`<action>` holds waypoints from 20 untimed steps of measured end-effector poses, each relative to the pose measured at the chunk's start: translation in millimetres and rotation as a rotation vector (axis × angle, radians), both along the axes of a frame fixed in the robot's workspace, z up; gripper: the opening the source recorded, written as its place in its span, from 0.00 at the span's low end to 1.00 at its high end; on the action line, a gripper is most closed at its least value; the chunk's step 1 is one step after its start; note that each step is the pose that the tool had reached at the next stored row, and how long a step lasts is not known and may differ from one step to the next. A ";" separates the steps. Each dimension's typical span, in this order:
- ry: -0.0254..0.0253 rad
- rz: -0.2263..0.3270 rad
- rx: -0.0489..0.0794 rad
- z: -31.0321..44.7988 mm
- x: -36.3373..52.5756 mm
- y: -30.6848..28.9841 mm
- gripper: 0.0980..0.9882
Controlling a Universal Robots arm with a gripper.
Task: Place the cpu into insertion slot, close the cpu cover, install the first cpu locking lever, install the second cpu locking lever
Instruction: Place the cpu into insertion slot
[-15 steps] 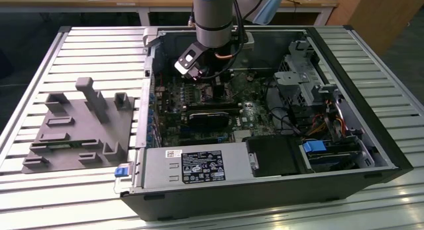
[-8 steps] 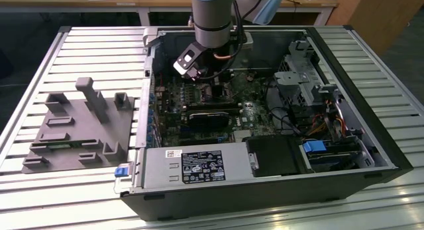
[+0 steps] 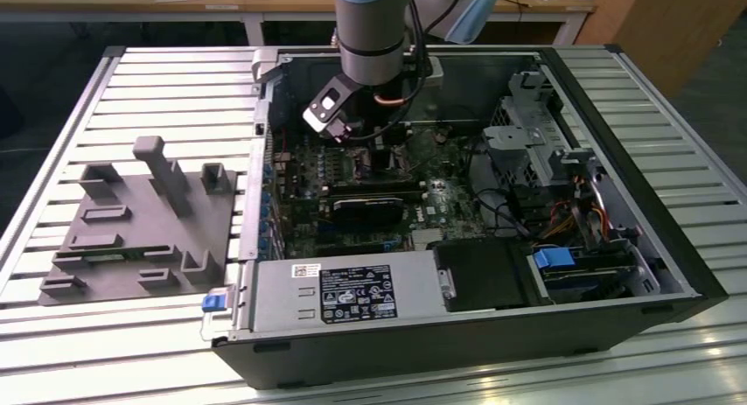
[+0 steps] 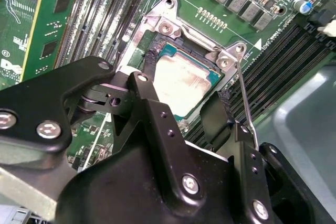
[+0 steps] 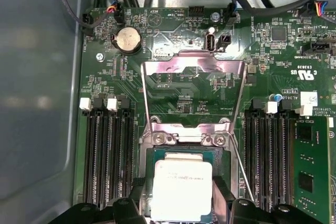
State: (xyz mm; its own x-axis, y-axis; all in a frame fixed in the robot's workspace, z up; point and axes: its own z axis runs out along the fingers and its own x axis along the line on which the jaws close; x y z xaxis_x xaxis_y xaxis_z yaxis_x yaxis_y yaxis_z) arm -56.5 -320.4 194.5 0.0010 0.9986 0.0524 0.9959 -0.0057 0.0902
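The chip [image 5: 181, 190] sits in the socket, the open fingers [image 4: 150, 59] of the gripper [image 4: 186, 80] right over it. The cover [image 5: 193, 65] lies flipped back beyond the fingertips, so access is free.

Grey cylindrical arm [image 3: 371, 38] stands near vertical, wrist directed downward. Black two-finger gripper [image 4: 187, 78]: fingers [image 4: 149, 103] set apart, pads clear of opposite edges of the small flat square silver-topped cpu [image 5: 181, 187].
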 end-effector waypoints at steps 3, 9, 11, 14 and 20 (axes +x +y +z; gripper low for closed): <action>0.0000 0.000 0.001 0.0 -0.1 -0.1 0.58; -0.0001 0.000 0.001 1.1 -0.1 -0.3 0.58; -0.0001 0.000 0.001 1.1 -0.1 -0.3 0.58; 0.0000 0.000 0.001 1.8 -0.2 -0.3 0.58; -0.0046 0.000 0.003 1.8 -5.0 -0.5 0.58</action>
